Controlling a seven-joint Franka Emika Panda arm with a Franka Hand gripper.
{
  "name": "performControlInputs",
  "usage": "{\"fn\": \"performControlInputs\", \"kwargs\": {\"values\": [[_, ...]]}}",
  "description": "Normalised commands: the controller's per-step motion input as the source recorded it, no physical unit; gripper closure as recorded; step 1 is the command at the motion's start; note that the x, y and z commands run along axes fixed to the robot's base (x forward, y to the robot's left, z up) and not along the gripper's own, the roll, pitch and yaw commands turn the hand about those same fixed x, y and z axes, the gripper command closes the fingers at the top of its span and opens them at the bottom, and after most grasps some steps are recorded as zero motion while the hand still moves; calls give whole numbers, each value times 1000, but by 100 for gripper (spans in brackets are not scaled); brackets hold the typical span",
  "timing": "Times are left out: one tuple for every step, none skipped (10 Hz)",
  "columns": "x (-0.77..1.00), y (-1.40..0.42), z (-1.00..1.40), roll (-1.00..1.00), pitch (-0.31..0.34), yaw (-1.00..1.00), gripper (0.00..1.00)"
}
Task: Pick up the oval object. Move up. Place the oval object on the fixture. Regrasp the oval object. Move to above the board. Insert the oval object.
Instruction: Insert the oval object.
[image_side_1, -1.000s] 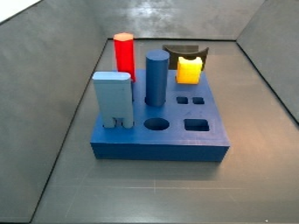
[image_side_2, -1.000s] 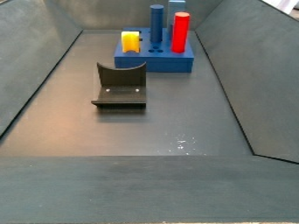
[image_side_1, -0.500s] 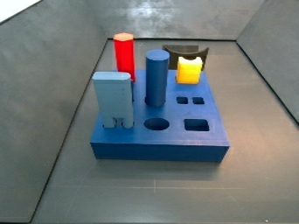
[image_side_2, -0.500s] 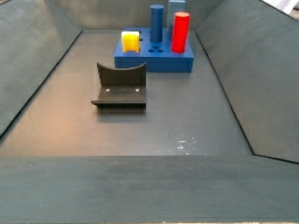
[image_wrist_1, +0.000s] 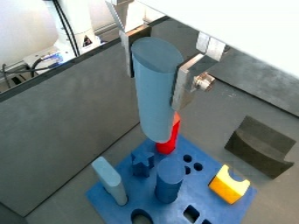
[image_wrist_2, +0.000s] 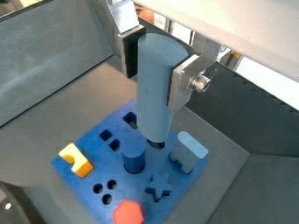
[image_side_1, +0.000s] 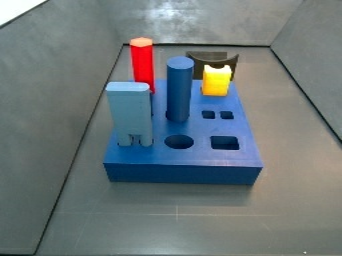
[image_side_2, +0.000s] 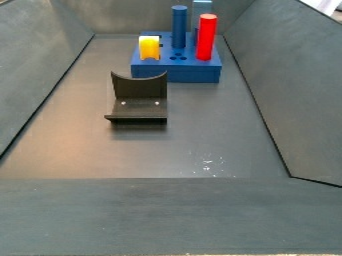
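High above the board (image_wrist_1: 193, 188), the tool (image_wrist_1: 158, 66) is clenched on the oval peg (image_wrist_1: 156, 87), which hangs upright between its silver fingers (image_wrist_2: 187, 77) in both wrist views. Standing in the board (image_side_1: 187, 150) are a red peg (image_side_1: 140, 62), a blue cylinder (image_side_1: 178, 88), a yellow piece (image_side_1: 217, 78), a blue star and a pale block (image_side_1: 128, 112); its other holes are open. Near it, the fixture (image_side_2: 138, 98) holds nothing.

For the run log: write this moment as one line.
gripper: shut on oval object, above board | fixture: empty | insertion: not yet done
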Motion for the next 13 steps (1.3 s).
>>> {"fn": "performControlInputs", "kwargs": {"values": [[743,-240,-263,-273,0,0,100],[923,-369,-583,-137,-20,0,100],[857,-191,-826,-114,-187,0,100],[851,-34,-800,-141,-193,14,100],[757,-40,-1000,-60,-109,29,100],[417,-46,-1000,-1,-36,69,100],[126,-243,-1000,0,-7,69,100],[0,-340,-1000,24,0,66,100],[-149,-334,-1000,76,0,189,100],[-406,-329,-997,120,30,349,100],[-471,-226,-883,176,6,360,100],[-346,-86,-794,173,0,331,100],[-123,0,-566,53,-30,174,100]]}}
